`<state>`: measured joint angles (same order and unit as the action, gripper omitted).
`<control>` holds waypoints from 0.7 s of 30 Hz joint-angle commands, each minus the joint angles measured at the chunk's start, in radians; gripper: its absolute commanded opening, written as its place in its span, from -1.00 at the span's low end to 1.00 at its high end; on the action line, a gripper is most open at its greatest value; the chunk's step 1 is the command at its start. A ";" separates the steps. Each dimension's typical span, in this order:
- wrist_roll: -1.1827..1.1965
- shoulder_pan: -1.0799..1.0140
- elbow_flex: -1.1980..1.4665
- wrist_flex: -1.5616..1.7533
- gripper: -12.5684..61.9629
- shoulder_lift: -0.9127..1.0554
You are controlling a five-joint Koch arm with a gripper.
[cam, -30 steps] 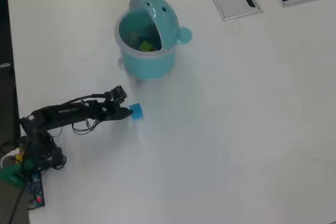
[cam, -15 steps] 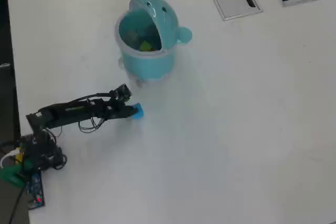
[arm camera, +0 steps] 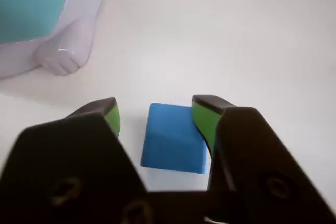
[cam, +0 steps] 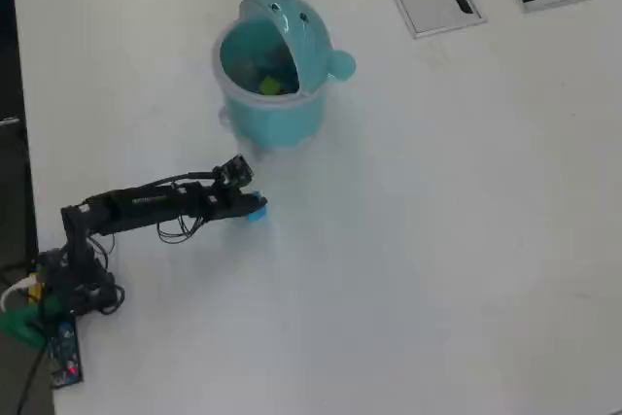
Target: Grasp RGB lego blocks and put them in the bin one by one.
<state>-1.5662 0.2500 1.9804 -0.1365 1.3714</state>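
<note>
Jaws are standing apart on either side of the blue block (arm camera: 174, 139) in the lower middle of the wrist view, the gripper (arm camera: 155, 115) spread a little wider than the cube so that both green pads (arm camera: 203, 118) can come down past its faces without knocking it. The right pad is sitting almost against the block's edge while the left one is leaving a strip of white table (arm camera: 236, 40) showing, so the cube is lying off-centre in the opening and slightly turned; nothing is clamped yet.

In the overhead view the arm (cam: 146, 205) is reaching rightward from its base at lower left, and the blue block is showing as a small spot at its tip, left of centre. The bin (cam: 277, 114) is standing in the upper part of the frame, near the block, lid tipped back so the mouth is lying open for drops. Something yellow-green (cam: 270, 86) is already lying inside; a red cube I cannot make out. By my reading, the block is still loose.
</note>
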 commanded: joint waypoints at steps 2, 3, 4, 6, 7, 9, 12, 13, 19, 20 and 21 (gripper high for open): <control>0.003 -0.020 -0.035 0.000 -0.01 0.023; 0.003 -0.025 -0.032 0.000 -0.01 0.032; 0.006 -0.031 -0.029 0.000 -0.01 0.040; 0.008 -0.041 -0.020 0.000 -0.01 0.061; 0.011 -0.041 -0.012 0.000 -0.01 0.071; 0.014 -0.041 0.005 0.002 -0.01 0.086; 0.014 -0.040 0.028 0.006 -0.01 0.100; 0.014 -0.040 0.032 0.008 -0.01 0.103; 0.015 -0.031 0.021 0.054 -0.01 0.101; 0.017 -0.028 0.015 0.054 -0.01 0.095; 0.017 -0.023 0.011 0.055 -0.01 0.086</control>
<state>-1.5616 0.2224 2.0417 -0.1427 1.4312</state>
